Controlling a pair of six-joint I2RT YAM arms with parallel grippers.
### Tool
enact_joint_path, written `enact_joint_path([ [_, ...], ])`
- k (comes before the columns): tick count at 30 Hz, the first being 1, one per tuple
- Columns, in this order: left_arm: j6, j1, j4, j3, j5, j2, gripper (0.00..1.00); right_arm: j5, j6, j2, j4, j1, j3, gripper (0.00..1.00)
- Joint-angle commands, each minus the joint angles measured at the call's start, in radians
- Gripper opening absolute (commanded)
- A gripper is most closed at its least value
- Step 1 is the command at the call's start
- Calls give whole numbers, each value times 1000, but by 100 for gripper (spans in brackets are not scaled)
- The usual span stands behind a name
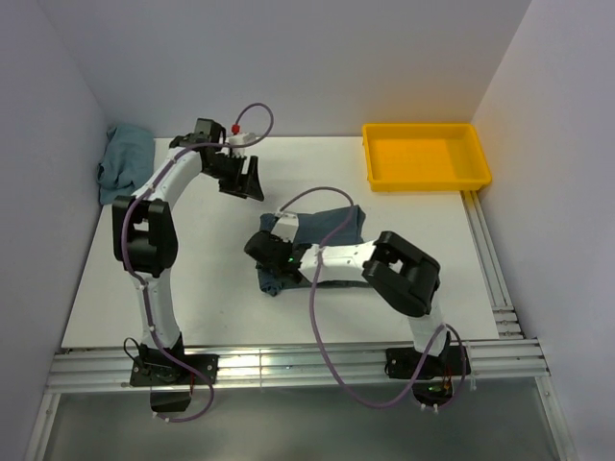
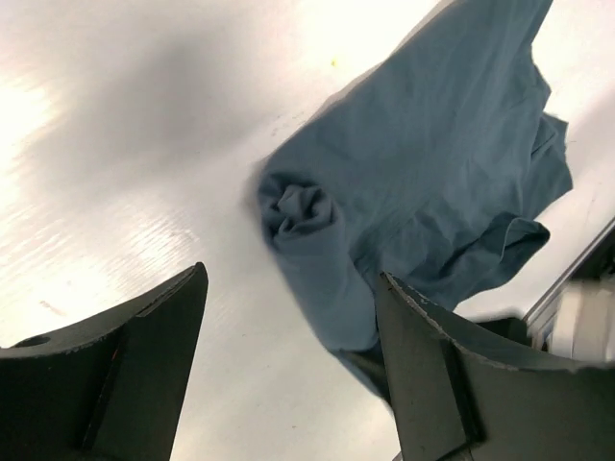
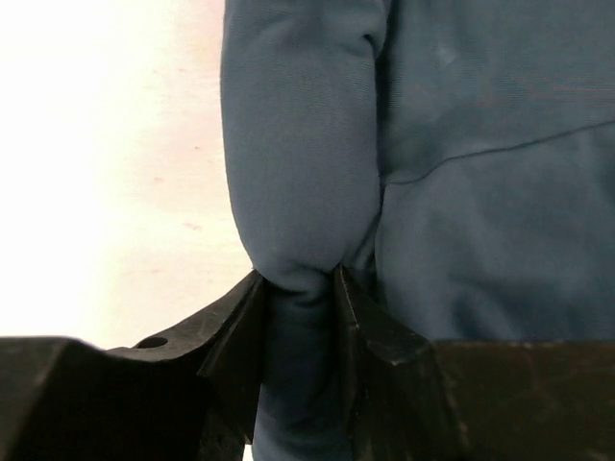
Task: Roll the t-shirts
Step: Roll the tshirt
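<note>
The left arm rises from its base at the near edge, far to the left of the yellow tray. It folds at a black elbow and sends its white forearm toward the back wall, ending about level with the tray's near rim. There the wrist turns the left tool downward and toward the slate-blue t-shirt. Its fingers are spread wide and released, holding nothing. It seems to hang clear of the tabletop, though the overhead view does not settle the gap. The right arm stands nearer than the tray and roughly in line with it. It is bent sharply at the elbow, with its forearm lying low and reaching leftward away from the tray. The right tool is clenched on the rolled edge of the slate-blue t-shirt, and the cloth bulges out past the fingertips as a thick tube. That shirt lies on the tabletop nearer than the tray and to its left. Its tight roll runs along the side away from the tray, and the rest lies loose and creased on the side toward the tray. In the left wrist view the spiral end of the roll shows between the spread fingers. A paler teal t-shirt sits crumpled in the far corner, well apart from the tray on its left. A purple cable loops from the right arm's wrist back toward its base.
</note>
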State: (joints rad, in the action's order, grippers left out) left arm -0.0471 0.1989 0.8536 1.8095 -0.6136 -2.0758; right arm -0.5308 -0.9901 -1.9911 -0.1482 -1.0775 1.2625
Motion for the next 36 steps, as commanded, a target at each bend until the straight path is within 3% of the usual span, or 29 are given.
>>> enact_joint_path([
  [1,-57,-36,12,-37,-94,74,76,361,-74,41,399,69,-191,36],
  [6,-95,-44,-37,-151,-133,103,76,560,-211,9,802,143,-327,37],
  [9,-102,-44,-86,-229,-146,106,76,624,-284,-41,944,163,-357,37],
  [15,-79,-44,-200,-323,-129,60,77,655,-370,-104,1075,171,-390,37],
  [19,-56,-42,-258,-351,-94,33,74,640,-377,-89,1073,171,-425,37],
  [22,-34,-42,-269,-352,-72,19,60,612,-354,-63,995,169,-433,37],
  [23,-24,-42,-272,-351,-55,17,45,605,-332,-48,963,171,-427,37],
  [25,-13,-42,-269,-345,-48,17,28,574,-305,-25,865,163,-408,37],
  [29,10,-35,-242,-323,9,31,3,488,-236,12,687,140,-355,41],
  [36,36,26,-202,-332,162,88,0,163,-73,46,99,47,-62,63],
])
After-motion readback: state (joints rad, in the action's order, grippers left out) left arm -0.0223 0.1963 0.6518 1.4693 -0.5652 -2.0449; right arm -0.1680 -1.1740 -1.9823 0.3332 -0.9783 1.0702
